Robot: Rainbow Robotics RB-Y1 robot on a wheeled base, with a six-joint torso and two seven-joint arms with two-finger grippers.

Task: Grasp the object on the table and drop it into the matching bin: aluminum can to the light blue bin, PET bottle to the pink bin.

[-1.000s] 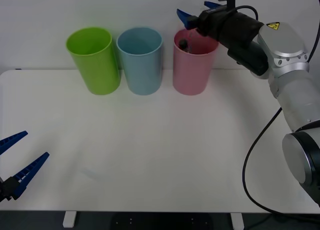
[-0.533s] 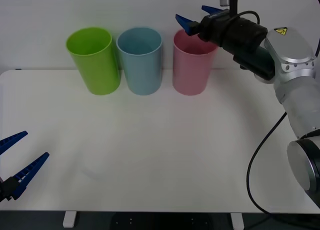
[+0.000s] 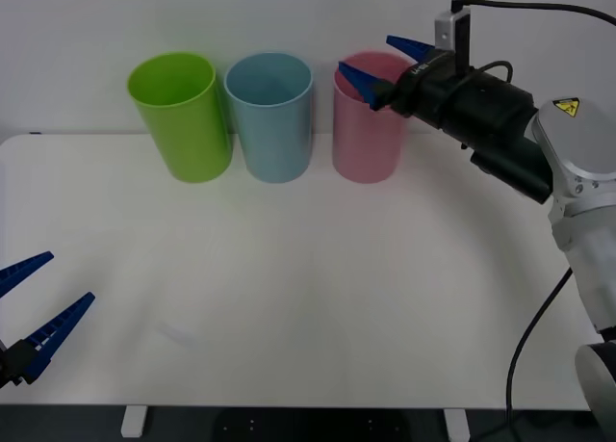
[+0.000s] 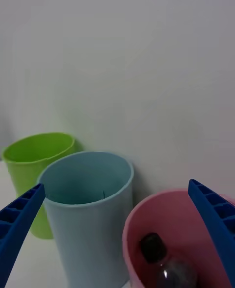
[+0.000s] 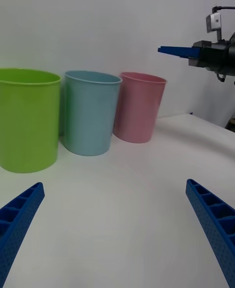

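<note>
From the front, three bins stand in a row at the far edge of the bench point(image 3: 289, 298): a lime green bin point(image 3: 181, 115), the light blue bin point(image 3: 270, 115) and the pink bin point(image 3: 368, 124). The right gripper point(image 3: 383, 65) hangs above the pink bin's rim on its right-hand side, fingers spread and holding nothing. The left gripper point(image 3: 37, 302) hangs well above the near left corner of the bench, fingers also apart and empty, well away from the bins.

In the right wrist view, the blue fingers point(image 4: 19, 222) frame the bins with a wide gap between them. The bottle point(image 4: 164, 263) lies inside the pink bin, black cap up, below the rim. The light blue bin stands just beside it with nothing visible inside.

The left wrist view shows the three bins from a little above their rims and the right gripper up above the pink one, to its right.

The drop looks done, and into the correct bin for a plastic bottle. What remains, as I judge it, is to draw the right arm up and back from the rim without knocking the bin.
</note>
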